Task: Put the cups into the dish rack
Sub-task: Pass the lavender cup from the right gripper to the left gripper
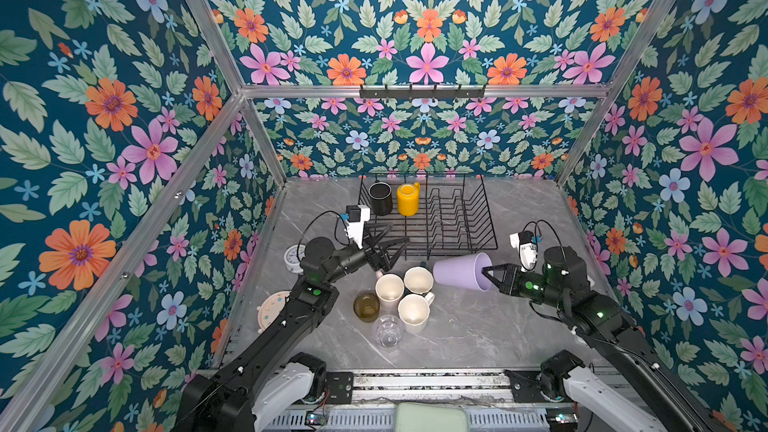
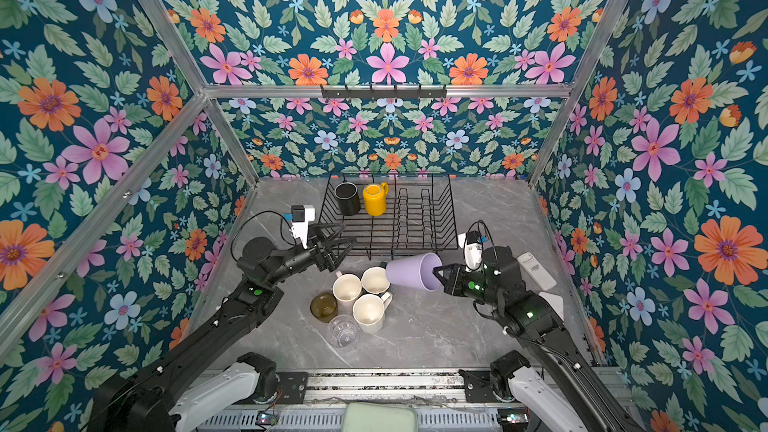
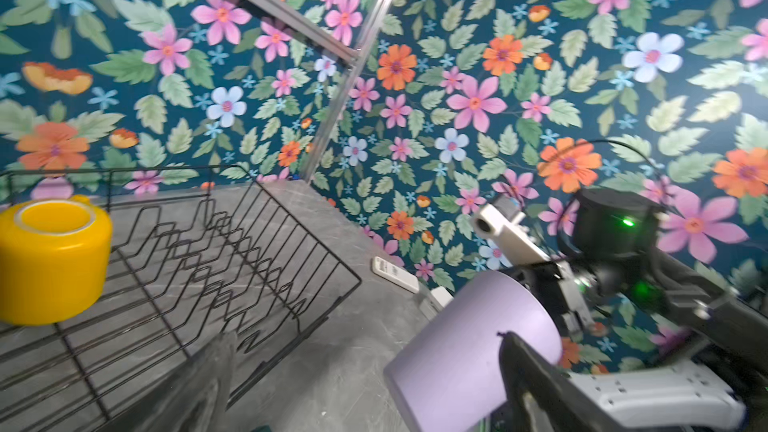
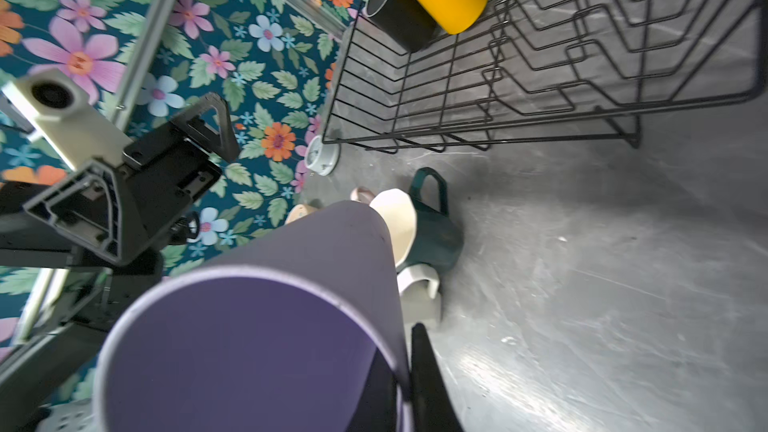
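The right claw is pinched tight on the rim of the purple cup. It holds the cup tipped sideways, just by the front of the rack. The left claw is wide open and holds nothing. A black mug and a yellow mug stand in the rack. 5 more cups sit on the table.

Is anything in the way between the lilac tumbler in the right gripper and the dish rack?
Nothing visible lies between the lilac tumbler, held by the right gripper, and the dish rack. The open left gripper hangs by the rack's near left corner, beside that path.
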{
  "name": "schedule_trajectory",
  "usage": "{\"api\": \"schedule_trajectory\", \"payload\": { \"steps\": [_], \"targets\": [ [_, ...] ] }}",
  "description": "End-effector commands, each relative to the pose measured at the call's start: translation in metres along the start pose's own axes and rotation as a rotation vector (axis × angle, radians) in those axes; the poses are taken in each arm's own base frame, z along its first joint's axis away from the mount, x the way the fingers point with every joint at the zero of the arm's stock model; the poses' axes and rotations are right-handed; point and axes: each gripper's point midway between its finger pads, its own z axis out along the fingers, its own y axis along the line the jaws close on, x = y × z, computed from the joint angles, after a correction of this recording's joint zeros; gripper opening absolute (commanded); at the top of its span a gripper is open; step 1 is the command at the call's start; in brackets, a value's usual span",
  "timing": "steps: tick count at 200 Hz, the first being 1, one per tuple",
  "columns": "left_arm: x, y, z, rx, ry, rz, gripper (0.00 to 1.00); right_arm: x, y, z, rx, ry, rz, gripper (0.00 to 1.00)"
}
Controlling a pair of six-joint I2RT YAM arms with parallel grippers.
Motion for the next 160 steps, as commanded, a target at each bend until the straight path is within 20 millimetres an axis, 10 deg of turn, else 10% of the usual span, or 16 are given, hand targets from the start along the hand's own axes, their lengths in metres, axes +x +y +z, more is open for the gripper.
{"api": "schedule_trajectory", "payload": {
  "steps": [1, 160],
  "targets": [
    [-0.006, -0.037, -0.005, 0.184, -0.001, 0.059, 1.0, -0.015, 0.047, 0.0, -0.23, -0.004, -0.026, 0.0],
    [0.004, -0.072, -0.016, 0.409, 0.035, 0.057, 1.0, -0.032, 0.102, 0.008, -0.522, 0.067, -0.039, 0.0]
  ]
}}
